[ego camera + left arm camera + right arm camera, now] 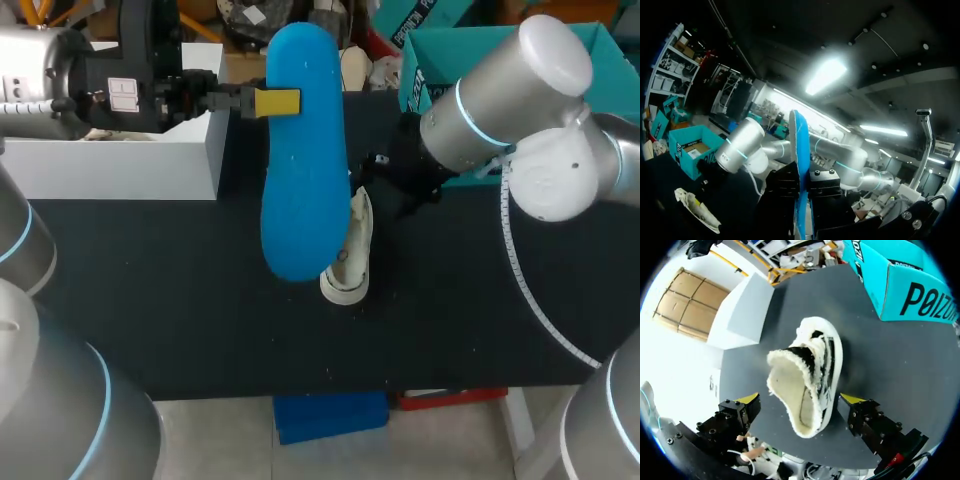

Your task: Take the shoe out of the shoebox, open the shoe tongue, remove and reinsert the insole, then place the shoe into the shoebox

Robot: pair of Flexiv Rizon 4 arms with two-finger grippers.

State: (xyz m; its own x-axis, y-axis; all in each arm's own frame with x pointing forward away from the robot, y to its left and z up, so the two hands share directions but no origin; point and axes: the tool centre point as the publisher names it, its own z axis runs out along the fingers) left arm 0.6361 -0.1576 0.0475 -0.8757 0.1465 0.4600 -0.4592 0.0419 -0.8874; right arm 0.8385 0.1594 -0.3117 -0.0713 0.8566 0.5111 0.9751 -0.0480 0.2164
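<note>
A blue insole (300,150) hangs above the table, my left gripper (272,102) shut on its edge. Seen from the left wrist, the insole (800,150) stands edge-on between that gripper's (801,200) fingers. A white fleece-lined shoe (348,258) with black stripes lies on the black table under the insole's lower end. My right gripper (800,399) is open and hangs above and to the right of the shoe (807,375). In the head view my right arm hides its own fingers. The teal shoebox (440,60) stands at the far right.
A white box (110,160) stands on the table's far left. The teal shoebox (900,285) is ahead and to the side of my right gripper, and the white box (747,310) lies beyond the shoe. Bare black table (200,300) stretches along the near edge.
</note>
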